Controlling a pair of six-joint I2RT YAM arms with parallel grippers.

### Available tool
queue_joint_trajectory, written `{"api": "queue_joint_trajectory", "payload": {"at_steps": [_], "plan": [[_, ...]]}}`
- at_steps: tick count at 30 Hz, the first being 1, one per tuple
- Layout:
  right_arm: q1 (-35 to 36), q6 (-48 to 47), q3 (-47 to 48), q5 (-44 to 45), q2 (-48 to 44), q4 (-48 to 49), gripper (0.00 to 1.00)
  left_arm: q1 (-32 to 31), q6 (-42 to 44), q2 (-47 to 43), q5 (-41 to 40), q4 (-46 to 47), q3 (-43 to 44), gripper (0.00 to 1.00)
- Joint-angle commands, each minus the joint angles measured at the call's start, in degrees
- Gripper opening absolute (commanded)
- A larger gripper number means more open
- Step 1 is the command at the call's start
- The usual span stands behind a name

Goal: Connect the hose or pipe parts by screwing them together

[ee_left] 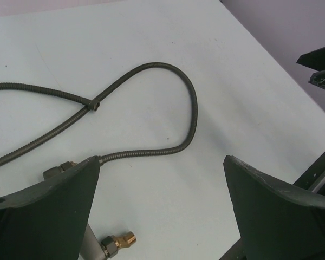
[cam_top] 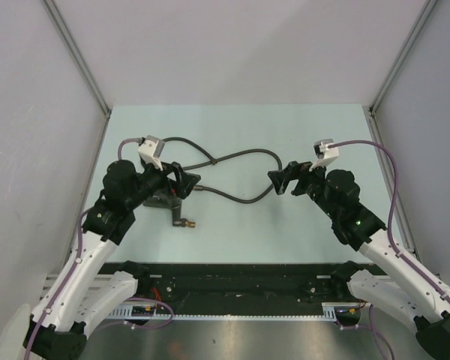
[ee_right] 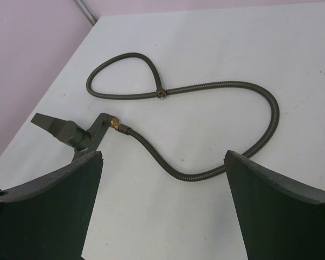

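Long thin dark-grey flexible hose (cam_top: 244, 201) lies looped left to right across the pale table (cam_top: 232, 124), between the left gripper (cam_top: 184, 180) and right gripper (cam_top: 277, 182), both wide open and empty.
Its brass end meets the dark-grey forked rigid fitting (cam_top: 172, 202) under the left gripper, and the fitting's free brass tip points to the right. The hose's right bend lies just beside the right gripper. Bare table lies beyond the loops, with the side walls well apart.

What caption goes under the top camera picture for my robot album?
Left gripper and right gripper, both open, flank a looped grey hose meeting a forked fitting.
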Motion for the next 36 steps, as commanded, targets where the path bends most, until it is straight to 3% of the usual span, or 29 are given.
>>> {"api": "queue_joint_trajectory", "payload": {"at_steps": [1, 36], "plan": [[-0.14, -0.94, 0.23, 0.72, -1.3, -0.67, 1.0, -0.3, -0.95, -2.34, 2.05, 3.59, -0.43, 1.0], [-0.14, -0.85, 0.23, 0.45, -2.71, -2.07, 1.0, -0.21, -1.13, -4.01, -2.16, 3.59, -1.14, 1.0]]}}
